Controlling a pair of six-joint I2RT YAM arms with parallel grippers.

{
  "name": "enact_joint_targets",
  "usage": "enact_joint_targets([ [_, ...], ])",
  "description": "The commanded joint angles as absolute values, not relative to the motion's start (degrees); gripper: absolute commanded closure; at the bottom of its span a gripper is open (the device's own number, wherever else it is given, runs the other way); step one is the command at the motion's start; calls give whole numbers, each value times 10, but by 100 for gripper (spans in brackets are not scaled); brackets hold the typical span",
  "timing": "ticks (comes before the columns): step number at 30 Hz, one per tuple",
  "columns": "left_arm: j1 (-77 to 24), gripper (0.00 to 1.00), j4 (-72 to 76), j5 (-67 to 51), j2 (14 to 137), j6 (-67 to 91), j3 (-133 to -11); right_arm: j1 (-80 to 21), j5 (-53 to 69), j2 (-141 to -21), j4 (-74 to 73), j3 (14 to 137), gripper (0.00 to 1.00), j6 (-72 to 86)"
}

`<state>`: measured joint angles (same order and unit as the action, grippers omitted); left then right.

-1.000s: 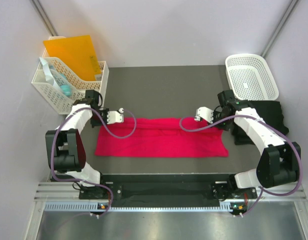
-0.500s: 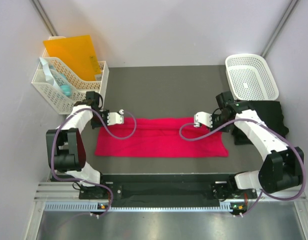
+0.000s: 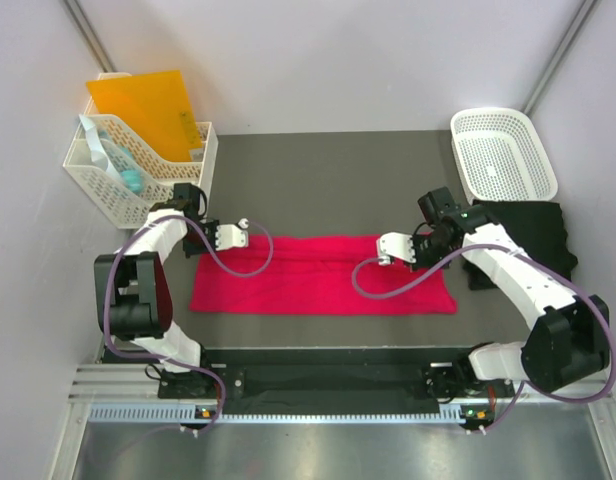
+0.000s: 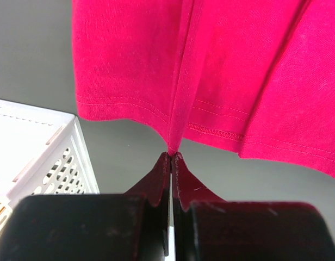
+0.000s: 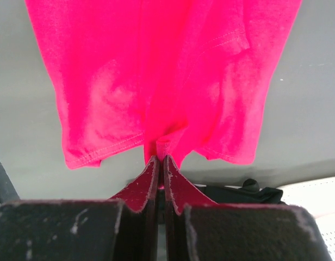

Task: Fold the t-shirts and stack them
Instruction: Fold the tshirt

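Both jaws are clamping shut on the pinkish-red t-shirt [image 3: 323, 275], which is lying as a band across the table [image 3: 328, 170]: the left gripper [image 4: 171, 155] is pinching a hem fold and the right gripper [image 5: 159, 157] the opposite end, apparently keeping it taut for the next fold.

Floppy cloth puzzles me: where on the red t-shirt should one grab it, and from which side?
Probably best to pinch its thin far edge, coming in low from each end. The red t-shirt lies flat as a long strip, so only the hems offer a lip; the left gripper and right gripper are each shut on that edge.
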<state>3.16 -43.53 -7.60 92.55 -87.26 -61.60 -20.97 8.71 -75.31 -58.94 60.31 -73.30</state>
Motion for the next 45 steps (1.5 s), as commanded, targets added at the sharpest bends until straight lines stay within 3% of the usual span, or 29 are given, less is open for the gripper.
enact_joint_targets([
  [1,37,100,-428,-69,931,-876,-620,-221,91,-731,-594,585,100,-743],
  [17,35,100,-430,-64,945,-881,-629,-292,101,-716,-604,557,100,-724],
  [45,28,100,-446,-64,953,-890,-646,-328,89,-694,-629,513,100,-728],
])
